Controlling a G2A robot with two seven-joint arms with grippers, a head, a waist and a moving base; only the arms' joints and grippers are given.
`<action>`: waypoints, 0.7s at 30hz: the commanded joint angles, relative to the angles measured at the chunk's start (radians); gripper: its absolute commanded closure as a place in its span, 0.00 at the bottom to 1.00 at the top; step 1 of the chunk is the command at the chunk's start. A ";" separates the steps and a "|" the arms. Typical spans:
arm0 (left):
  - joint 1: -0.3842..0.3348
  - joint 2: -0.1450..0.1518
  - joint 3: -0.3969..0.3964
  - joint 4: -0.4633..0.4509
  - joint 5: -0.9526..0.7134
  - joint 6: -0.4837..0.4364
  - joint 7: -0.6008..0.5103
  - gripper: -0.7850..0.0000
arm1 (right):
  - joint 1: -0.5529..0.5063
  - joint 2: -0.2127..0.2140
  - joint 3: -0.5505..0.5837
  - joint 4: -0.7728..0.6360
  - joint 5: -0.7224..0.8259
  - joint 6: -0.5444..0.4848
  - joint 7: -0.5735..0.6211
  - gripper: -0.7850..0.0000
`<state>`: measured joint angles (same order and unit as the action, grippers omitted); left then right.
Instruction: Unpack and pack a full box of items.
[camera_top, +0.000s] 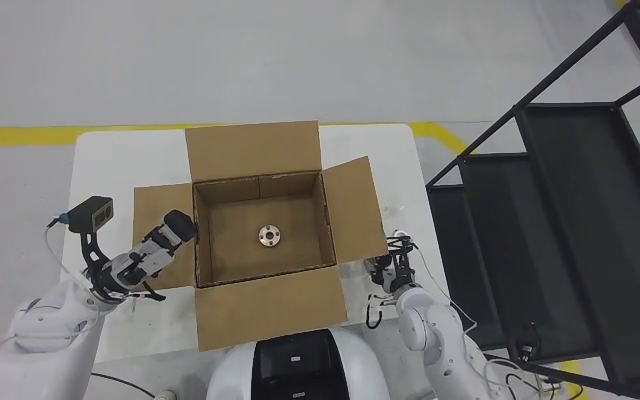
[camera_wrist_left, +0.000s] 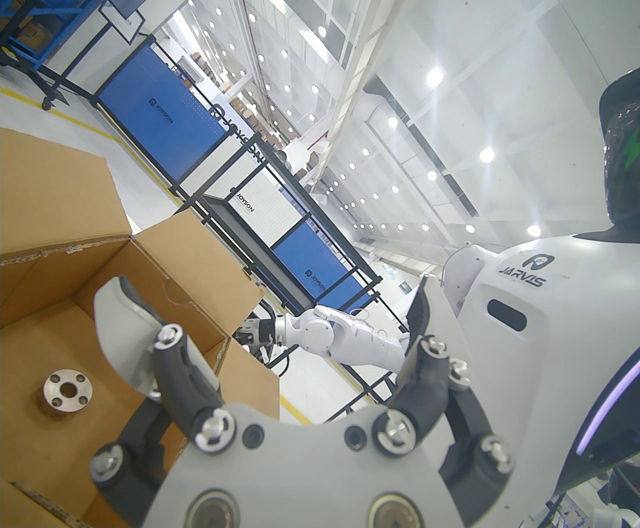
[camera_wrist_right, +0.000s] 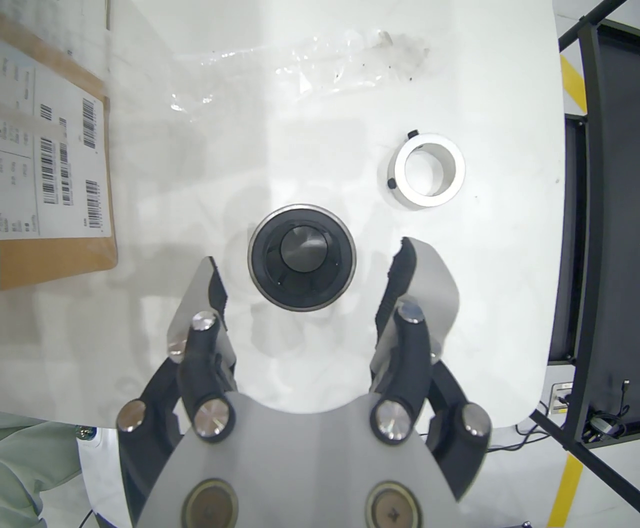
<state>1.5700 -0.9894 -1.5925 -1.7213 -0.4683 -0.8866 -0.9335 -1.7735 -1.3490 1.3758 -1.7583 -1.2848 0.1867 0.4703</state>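
- Right gripper (camera_wrist_right: 308, 252) hangs over the table (camera_wrist_right: 350, 100), jaws wide apart and holding nothing. A black round part (camera_wrist_right: 302, 280) with a metal rim sits directly below, centred between the fingertips and untouched.
- This reads as the grasp on that part. Drop straight down, keep it centred and close evenly on the metal rim. The opening looks only a bit wider than the part, so there's little room for side drift.
- Silver collar (camera_wrist_right: 427, 170) lies just beyond the finger that faces away from the box, apart from the black part. Keep that finger off it on the way down.
- Left gripper (camera_wrist_left: 270, 290) is also spread open and empty, just outside the box (camera_top: 260, 155) wall.
- All the box flaps are folded out. It holds one metal flange (camera_top: 268, 236), lying flat mid-floor, ahead of and below the left gripper.
- A labelled flap (camera_wrist_right: 50, 175) lies beside the right gripper's box-side finger.
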 joint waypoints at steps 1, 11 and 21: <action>0.000 0.000 0.000 0.000 0.000 0.000 0.000 0.00 | 0.009 -0.001 -0.002 0.006 0.003 0.003 -0.002 0.00; 0.000 0.000 0.000 0.000 0.000 0.000 0.000 0.00 | 0.076 -0.005 -0.026 0.082 0.023 0.000 -0.012 1.00; 0.000 0.000 0.000 0.000 0.000 0.000 0.000 0.00 | 0.075 -0.004 -0.029 0.100 0.017 0.002 -0.026 1.00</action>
<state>1.5700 -0.9894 -1.5925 -1.7213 -0.4683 -0.8866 -0.9335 -1.6976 -1.3529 1.3469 -1.6586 -1.2676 0.1881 0.4445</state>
